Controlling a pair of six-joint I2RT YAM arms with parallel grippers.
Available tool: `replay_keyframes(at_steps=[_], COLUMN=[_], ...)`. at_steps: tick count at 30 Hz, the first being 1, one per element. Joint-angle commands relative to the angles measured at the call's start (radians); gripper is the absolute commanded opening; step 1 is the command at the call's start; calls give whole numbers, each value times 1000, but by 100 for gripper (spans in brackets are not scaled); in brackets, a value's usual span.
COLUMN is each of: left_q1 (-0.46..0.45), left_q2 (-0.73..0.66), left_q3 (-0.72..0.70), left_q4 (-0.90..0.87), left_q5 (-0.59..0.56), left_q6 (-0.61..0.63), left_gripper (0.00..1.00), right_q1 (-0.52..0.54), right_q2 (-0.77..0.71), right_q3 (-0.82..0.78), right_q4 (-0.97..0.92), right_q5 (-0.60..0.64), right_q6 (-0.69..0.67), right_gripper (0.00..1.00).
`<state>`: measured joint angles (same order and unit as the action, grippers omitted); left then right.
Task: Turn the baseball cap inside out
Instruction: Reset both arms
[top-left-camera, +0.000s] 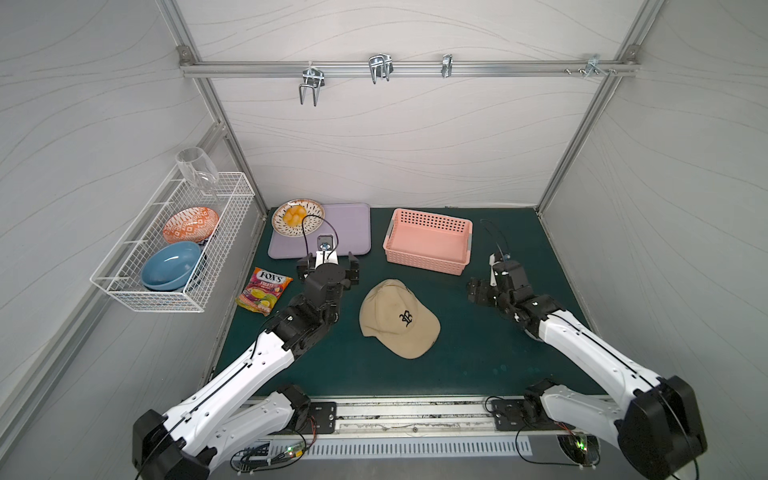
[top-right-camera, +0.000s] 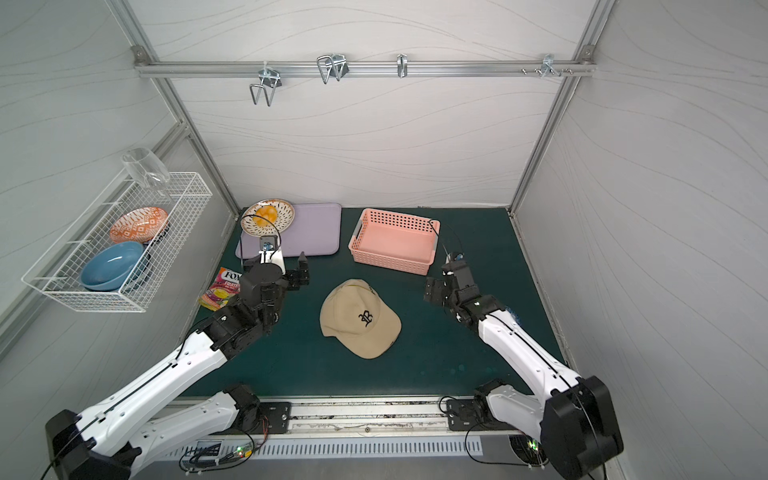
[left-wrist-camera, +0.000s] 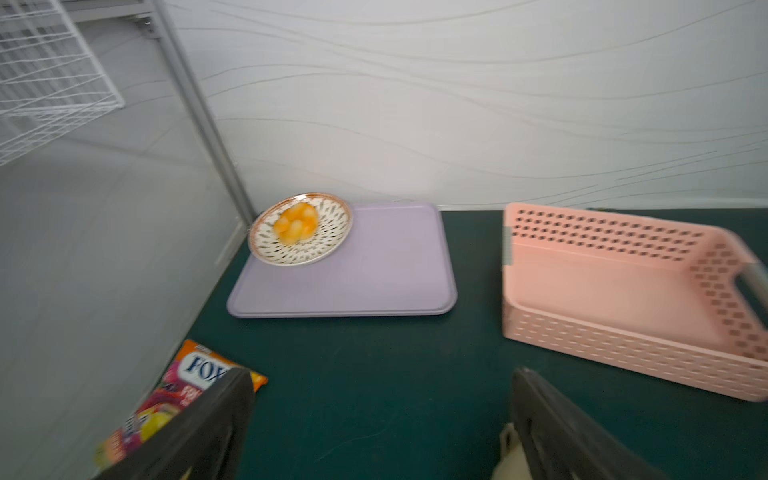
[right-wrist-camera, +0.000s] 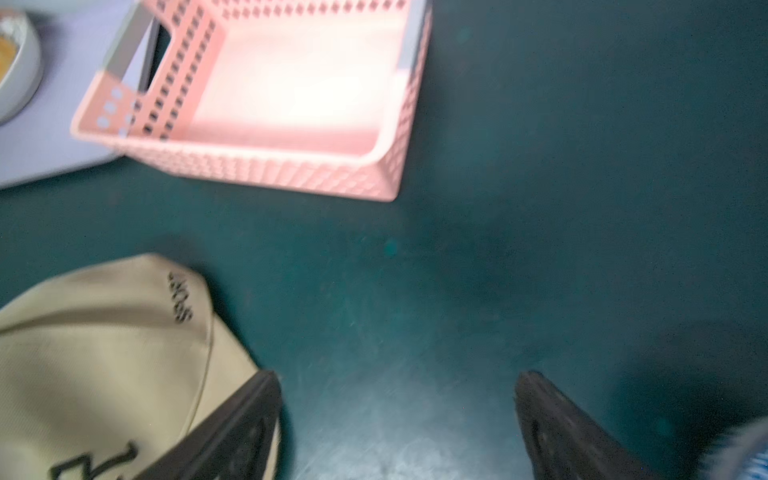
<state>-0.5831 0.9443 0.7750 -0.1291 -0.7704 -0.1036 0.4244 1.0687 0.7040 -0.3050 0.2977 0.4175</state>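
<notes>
**Item 1. Cap** (top-left-camera: 399, 318) (top-right-camera: 359, 318) (right-wrist-camera: 104, 353): beige. Lay mid-tabletop (top-left-camera: 478, 361), between the two arms. Outer side was up, with the black monogram on top and the brim toward the near edge. Black side lettering showed in the right wrist view, too blurred to read. No lining was on show, so it was not turned. No claw held it.

**Item 2. Left claw** (top-left-camera: 328, 266) (top-right-camera: 276, 266) (left-wrist-camera: 382, 374): released, jaws spread wide with only bare tabletop between them. It sat between the sweets bag and the cap, just before the tray's near edge and clear of the cap.

**Item 3. Right claw** (top-left-camera: 478, 291) (top-right-camera: 434, 291) (right-wrist-camera: 397, 378): released, jaws wide apart and nothing between them. It sat to the cap's right, near it but apart in both top views, with the basket beyond.

**Item 4. Basket** (top-left-camera: 428, 245): pink, perforated. Stood behind the cap.

**Item 5. Tray** (top-left-camera: 349, 232): lilac, at the far left of the tabletop. It carried a patterned plate (top-left-camera: 316, 224) of yellow pieces on its far-left corner.

**Item 6. Sweets bag** (top-left-camera: 264, 291): lay flat by the left wall.

**Item 7. Rack** (top-left-camera: 124, 286): white wire, fixed to the left wall. It held a glass (top-left-camera: 196, 168), an orange bowl (top-left-camera: 190, 224) and a blue bowl (top-left-camera: 170, 266).
</notes>
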Motion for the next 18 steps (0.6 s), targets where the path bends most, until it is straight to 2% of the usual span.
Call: replay_keyframes(at_steps=[1, 3, 7, 15, 18], left_q1=[101, 166, 246, 408, 482], left_q2=[38, 64, 118, 201, 238], left_q3=[-61, -104, -186, -334, -369], left_q4=[74, 115, 238, 507, 617], left_q5=[-103, -72, 2, 289, 417], left_q6=[23, 29, 75, 135, 114], left_gripper=[100, 100, 100, 100, 100], right_q1=[-76, -142, -266, -418, -437], right_q2=[-17, -4, 49, 170, 195], right_q3=[0, -1, -38, -159, -210], right_q4=[9, 40, 174, 534, 660], right_q5=[259, 289, 248, -34, -84], right_q6=[-35, -52, -121, -270, -298], right_gripper=[96, 97, 98, 99, 99])
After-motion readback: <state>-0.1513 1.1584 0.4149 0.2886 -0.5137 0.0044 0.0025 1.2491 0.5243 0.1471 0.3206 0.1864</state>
